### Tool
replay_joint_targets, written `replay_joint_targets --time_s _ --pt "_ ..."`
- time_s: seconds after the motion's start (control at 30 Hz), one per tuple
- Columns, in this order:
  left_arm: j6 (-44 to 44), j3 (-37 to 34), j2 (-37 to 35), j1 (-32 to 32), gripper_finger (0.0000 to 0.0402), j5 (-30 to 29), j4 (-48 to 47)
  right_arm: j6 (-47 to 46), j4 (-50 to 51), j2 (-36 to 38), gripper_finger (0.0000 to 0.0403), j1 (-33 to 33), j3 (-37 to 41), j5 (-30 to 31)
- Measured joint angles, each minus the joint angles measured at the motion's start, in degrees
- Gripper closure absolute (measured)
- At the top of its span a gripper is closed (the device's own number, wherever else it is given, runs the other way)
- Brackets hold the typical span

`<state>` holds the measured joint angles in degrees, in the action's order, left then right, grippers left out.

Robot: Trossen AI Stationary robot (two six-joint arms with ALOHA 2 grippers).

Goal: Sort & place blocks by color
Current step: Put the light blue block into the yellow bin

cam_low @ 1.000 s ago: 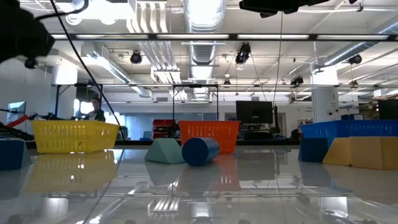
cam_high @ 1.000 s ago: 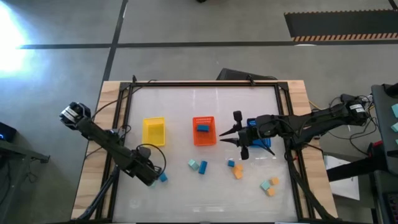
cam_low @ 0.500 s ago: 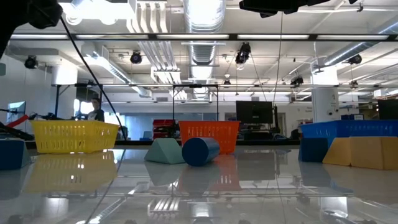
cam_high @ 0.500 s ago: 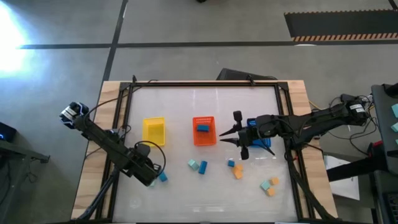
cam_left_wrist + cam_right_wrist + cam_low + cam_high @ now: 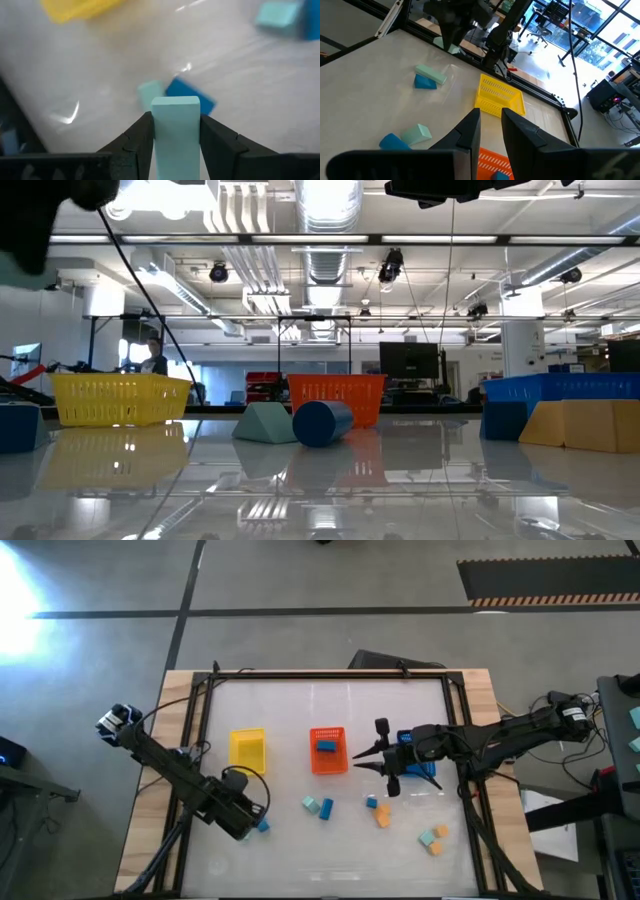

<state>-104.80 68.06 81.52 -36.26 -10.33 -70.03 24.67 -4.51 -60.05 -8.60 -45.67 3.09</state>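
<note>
The left end effector (image 5: 175,137), near the counter's (image 5: 320,700) front-left corner, pinches a pale teal rectangular solid block (image 5: 175,125) with flat, matte, square-edged faces.

The high view looks straight down on the whole table (image 5: 330,700). The low view sits at tabletop height, facing across it into the room. Each wrist view looks close along its own arm; all four seemingly share the yellow basket (image 5: 248,751).
</note>
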Motion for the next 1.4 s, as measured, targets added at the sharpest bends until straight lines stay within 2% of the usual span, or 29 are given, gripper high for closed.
replay_joint_targets --time_s 0.2,0.47,0.73,1.0,1.23,1.4 --pt "9.3 5.2 -0.2 3.8 0.0281 -8.7 -0.3 0.0 0.0 0.0 0.0335 0.0 0.0 0.0" --pt "21.9 5.9 -0.3 13.9 0.0281 -9.5 -5.7 0.0 0.4 0.0 0.0335 0.0 0.0 0.0" --pt "35.1 0.6 -0.3 26.0 0.0281 -9.4 -6.0 0.0 1.5 0.1 0.0335 0.0 0.0 0.0" --pt "42.3 -8.7 -0.3 37.5 0.0281 -7.3 -3.7 -1.6 5.8 2.2 0.0335 0.0 0.0 0.1" --pt "47.1 -14.3 -0.3 41.3 0.0281 -4.3 8.0 -3.1 7.3 3.7 0.0335 0.0 0.0 0.0" --pt "46.9 -15.4 -0.1 41.7 0.0281 -4.3 8.6 -3.1 7.5 3.7 0.0335 0.0 0.0 0.0"
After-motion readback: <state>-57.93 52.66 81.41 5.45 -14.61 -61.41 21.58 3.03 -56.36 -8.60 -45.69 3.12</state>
